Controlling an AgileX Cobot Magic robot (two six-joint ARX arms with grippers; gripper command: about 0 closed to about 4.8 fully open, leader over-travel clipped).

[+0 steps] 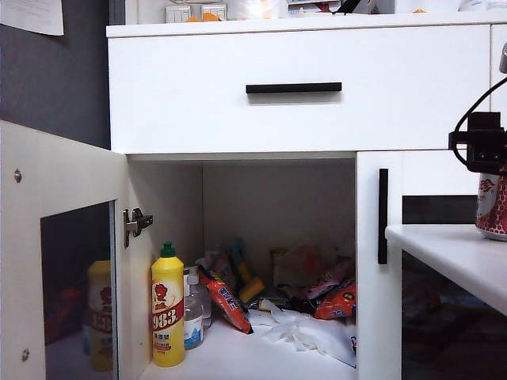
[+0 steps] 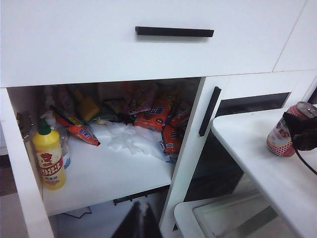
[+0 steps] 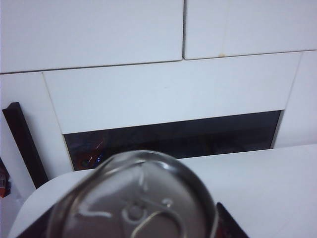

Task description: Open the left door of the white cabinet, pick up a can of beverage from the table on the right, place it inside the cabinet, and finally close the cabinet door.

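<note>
The white cabinet has its left door swung wide open toward me, glass panel facing out. The can of beverage, red with a silver rim, stands upright on the table at the right. My right gripper reaches level to the can from the side, its dark fingers pressed against both sides of it. The right wrist view shows the can's silver lid at the bottom. In the left wrist view the can sits in that black gripper. My left gripper hangs shut and empty before the open compartment.
On the cabinet shelf stand a yellow bottle with a green cap and a small clear bottle, with snack packets and a crumpled white sheet. The narrower right door is closed. Above is the drawer handle.
</note>
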